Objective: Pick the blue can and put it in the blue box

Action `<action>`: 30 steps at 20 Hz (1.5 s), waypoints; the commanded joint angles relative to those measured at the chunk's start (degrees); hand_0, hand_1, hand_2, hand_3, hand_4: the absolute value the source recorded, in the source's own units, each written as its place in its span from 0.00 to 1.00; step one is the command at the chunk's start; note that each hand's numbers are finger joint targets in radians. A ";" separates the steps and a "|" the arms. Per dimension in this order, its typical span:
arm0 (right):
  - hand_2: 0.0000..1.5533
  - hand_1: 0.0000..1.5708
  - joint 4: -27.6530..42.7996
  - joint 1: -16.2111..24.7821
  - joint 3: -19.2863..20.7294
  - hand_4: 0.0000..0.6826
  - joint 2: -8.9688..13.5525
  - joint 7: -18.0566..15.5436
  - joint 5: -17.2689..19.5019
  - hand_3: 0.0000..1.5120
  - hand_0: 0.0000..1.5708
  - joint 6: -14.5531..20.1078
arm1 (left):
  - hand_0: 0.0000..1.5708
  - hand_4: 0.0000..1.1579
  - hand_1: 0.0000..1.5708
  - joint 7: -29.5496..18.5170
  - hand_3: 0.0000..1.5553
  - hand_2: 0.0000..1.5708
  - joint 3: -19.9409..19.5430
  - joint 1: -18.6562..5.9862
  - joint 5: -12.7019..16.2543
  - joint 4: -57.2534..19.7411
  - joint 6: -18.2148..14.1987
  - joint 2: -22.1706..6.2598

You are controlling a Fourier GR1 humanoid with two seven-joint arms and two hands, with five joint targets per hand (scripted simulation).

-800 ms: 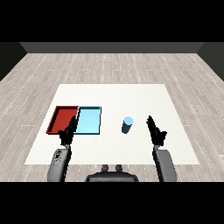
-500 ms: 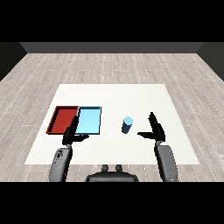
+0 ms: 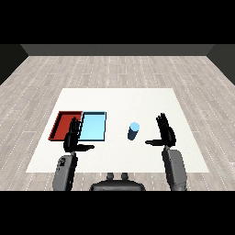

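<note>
- The left hand (image 3: 72,139) now has its fingers spread straight and its thumb pointing right; 0.8 s ago it looked narrow and edge-on. It grasps nothing and overlaps the near edges of both trays.
- The right hand (image 3: 164,132) has likewise turned from an edge-on pose to an open palm, fingers straight, thumb reaching left toward the can. It holds nothing.
- The red tray (image 3: 64,124) lies at the left, touching the light blue tray (image 3: 94,126) beside it; nothing is visible inside either.
- The blue can (image 3: 133,131) stands upright on the white table (image 3: 119,102), in the same spot as before, between the light blue tray and the right hand, apart from both.
- The left hand covers the red tray's near right corner.
</note>
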State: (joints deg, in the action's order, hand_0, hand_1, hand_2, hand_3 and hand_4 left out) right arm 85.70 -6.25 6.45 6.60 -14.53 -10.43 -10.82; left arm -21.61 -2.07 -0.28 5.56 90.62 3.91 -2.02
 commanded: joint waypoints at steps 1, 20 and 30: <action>0.00 0.00 2.41 1.54 1.59 0.00 1.63 0.08 -3.72 0.00 0.00 -3.91 | 0.00 0.00 0.00 0.21 0.00 0.00 -0.71 -0.04 1.78 3.49 1.24 -0.73; 0.00 0.00 -21.53 -10.08 1.68 0.00 -1.24 -6.00 -0.30 0.00 0.00 -1.83 | 0.00 0.00 0.00 -2.90 0.00 0.00 -2.58 -4.19 3.17 -4.48 0.92 -0.14; 0.00 0.00 -15.15 -7.24 -0.31 0.00 -4.36 0.59 -2.85 0.00 0.00 2.08 | 0.00 0.00 0.00 -5.01 0.00 0.00 -1.18 0.98 3.57 -1.71 2.33 0.23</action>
State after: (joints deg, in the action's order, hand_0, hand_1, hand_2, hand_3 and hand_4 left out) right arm 68.74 -14.41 7.72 4.06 -15.44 -13.13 -10.27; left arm -24.78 -3.50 -0.73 8.61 89.51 5.06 -2.15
